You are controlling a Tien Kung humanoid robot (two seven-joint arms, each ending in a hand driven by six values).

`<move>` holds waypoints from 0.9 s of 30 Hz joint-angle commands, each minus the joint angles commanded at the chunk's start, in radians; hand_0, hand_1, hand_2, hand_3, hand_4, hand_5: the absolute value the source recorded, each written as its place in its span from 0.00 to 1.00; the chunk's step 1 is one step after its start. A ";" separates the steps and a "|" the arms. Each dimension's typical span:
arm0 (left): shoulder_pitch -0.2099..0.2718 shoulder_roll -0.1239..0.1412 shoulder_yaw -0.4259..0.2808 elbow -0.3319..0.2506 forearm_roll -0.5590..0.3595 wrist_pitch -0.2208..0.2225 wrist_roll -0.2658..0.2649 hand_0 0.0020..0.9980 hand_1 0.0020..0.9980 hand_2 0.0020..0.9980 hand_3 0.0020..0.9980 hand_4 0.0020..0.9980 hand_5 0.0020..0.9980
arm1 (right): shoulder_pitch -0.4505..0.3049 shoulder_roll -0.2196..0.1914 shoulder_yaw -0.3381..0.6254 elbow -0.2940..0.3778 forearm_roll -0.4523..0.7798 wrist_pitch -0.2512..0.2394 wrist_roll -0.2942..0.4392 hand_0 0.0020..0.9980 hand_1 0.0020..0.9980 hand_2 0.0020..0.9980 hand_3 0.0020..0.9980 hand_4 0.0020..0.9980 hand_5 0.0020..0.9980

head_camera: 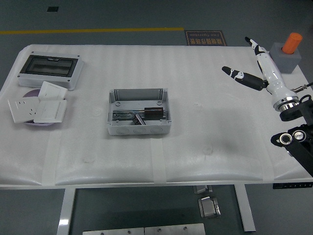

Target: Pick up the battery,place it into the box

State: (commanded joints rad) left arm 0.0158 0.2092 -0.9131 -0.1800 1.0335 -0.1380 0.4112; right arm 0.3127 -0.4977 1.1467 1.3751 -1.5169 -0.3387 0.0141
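1. Black and block-shaped, the small battery (152,113) lies inside the open grey plastic box (139,111), in its right half, close to the right wall, beside a dark metal rail piece (139,119) on the box floor.
2. In the head view the battery's long axis runs roughly left to right across the picture, about parallel to the box's long walls; which end is which cannot be told.
3. At the right of the white padded counter (195,147), the robot's white-and-black right hand (254,61) hangs well apart from the box, fingers spread and holding nothing. No left hand shows.
4. Judged from this, the placing looks done. The step in hand is clearing away: the arm should stay high and wide of the orange cylinder on its grey block (288,51) close behind the hand.
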 joint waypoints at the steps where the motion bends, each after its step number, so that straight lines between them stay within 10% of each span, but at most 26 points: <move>1: -0.001 0.001 0.000 0.000 0.000 0.000 0.000 0.62 0.63 0.48 0.52 0.54 0.12 | -0.013 0.003 0.025 0.000 0.010 0.000 0.004 1.00 0.88 0.86 0.96 1.00 0.66; 10: 0.007 0.010 -0.001 0.000 0.003 -0.001 0.005 0.62 0.63 0.48 0.52 0.54 0.11 | -0.067 0.031 0.179 -0.015 0.078 0.011 0.039 0.98 0.84 0.80 0.87 1.00 0.65; 27: 0.019 0.008 -0.018 0.000 0.036 -0.006 0.016 0.62 0.63 0.48 0.52 0.54 0.10 | -0.066 0.058 0.174 -0.019 0.317 0.063 0.136 0.96 0.81 0.77 0.83 1.00 0.65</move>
State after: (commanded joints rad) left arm 0.0353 0.2175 -0.9306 -0.1800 1.0691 -0.1440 0.4267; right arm 0.2468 -0.4397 1.3203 1.3561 -1.1995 -0.2754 0.1497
